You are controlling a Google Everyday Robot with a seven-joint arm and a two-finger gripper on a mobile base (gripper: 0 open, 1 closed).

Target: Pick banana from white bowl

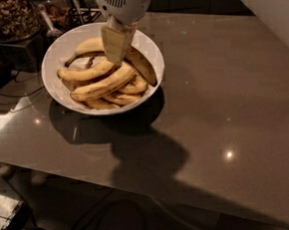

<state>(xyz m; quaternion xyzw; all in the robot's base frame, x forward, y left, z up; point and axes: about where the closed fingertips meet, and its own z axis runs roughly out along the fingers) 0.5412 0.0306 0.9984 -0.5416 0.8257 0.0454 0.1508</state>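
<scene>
The white bowl (54, 49) stands on the table at the upper left and holds several yellow bananas. My gripper (116, 58) hangs over the bowl's middle, its white wrist housing at the top of the view. Its beige fingers (113, 43) are close together on the upper end of one banana (143, 67). This banana slants down toward the bowl's right rim. The other bananas (102, 83) lie flat in the bowl. The gripper hides part of the pile behind it.
The grey glossy table (219, 106) stretches to the right and front. A glass jar of brown bits (7, 18) and a spoon (50, 24) stand behind the bowl at the upper left. Cables and a box (5, 218) lie on the floor below the front edge.
</scene>
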